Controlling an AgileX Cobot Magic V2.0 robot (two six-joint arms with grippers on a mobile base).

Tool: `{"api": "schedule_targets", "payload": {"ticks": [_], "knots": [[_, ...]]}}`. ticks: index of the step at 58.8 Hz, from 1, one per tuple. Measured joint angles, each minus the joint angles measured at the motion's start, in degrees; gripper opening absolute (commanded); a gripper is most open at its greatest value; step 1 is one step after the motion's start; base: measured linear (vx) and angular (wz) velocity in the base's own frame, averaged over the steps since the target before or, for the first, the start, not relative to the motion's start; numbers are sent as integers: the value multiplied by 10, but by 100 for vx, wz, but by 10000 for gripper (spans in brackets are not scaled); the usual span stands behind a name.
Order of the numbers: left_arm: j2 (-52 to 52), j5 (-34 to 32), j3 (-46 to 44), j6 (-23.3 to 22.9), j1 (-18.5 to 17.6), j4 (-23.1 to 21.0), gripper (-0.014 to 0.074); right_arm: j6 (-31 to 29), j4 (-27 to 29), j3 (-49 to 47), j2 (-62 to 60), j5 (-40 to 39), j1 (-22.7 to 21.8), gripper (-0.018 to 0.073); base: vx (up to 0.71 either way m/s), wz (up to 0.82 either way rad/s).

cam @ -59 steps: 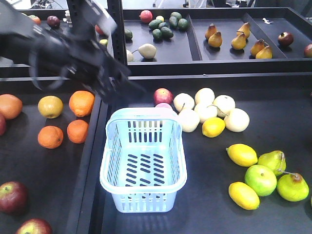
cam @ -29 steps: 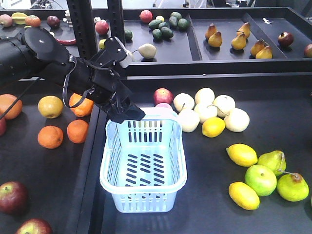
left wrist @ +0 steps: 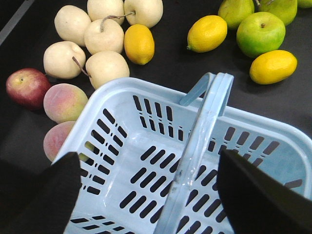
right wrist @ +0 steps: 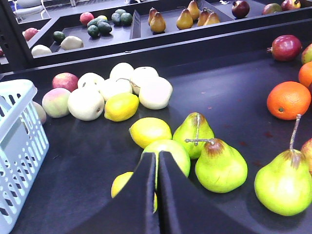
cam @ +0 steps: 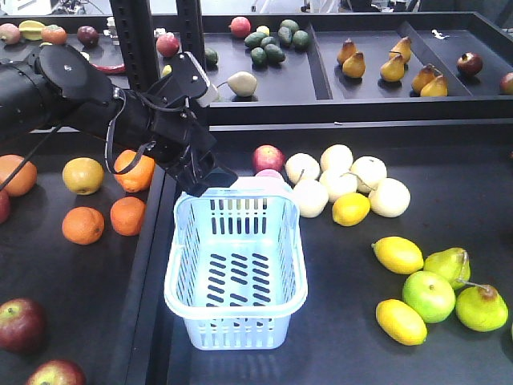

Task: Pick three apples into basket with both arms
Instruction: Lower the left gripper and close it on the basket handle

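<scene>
Front view count: one basket (cam: 236,273), nothing in it. Two dark red apples (cam: 19,322) lie at the lower shelf's (cam: 337,353) near left corner. One more red apple (cam: 268,157) sits just beyond the basket's far end. Also six pale pears (cam: 389,197) and three lemons (cam: 398,255).

The basket stands upright just right of the shelf's divider rail, its long axis running from near edge to far edge.

The left gripper (cam: 207,178) hangs over the basket's far left corner. Left wrist view: its jaws are spread wide (left wrist: 148,158) and empty, and the handle (left wrist: 200,136) crosses the basket between the two fingers — raised or folded, cannot tell. This view shows two peaches (left wrist: 66,102) tucked against the basket wall, beside the red apple.

The right gripper (right wrist: 157,156) appears only in its own wrist view — fingers pressed together, gripping nothing, short of a green apple (right wrist: 168,153) near the shelf's right end.
</scene>
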Motion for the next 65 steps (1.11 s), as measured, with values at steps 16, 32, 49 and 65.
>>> {"api": "schedule_targets", "payload": {"ticks": [16,32,49,65], "knots": [[38,9,0,0,0,0,559,0,0,0,0,0,0,-5,0,0],[67,14,0,0,0,-1,559,0,0,0,0,0,0,-5,0,0],[72,12,0,0,0,-1,424,0,0,0,0,0,0,-5,0,0],[72,18,0,2,-1,-4,8,0,0,0,0,0,0,-5,0,0]]}}
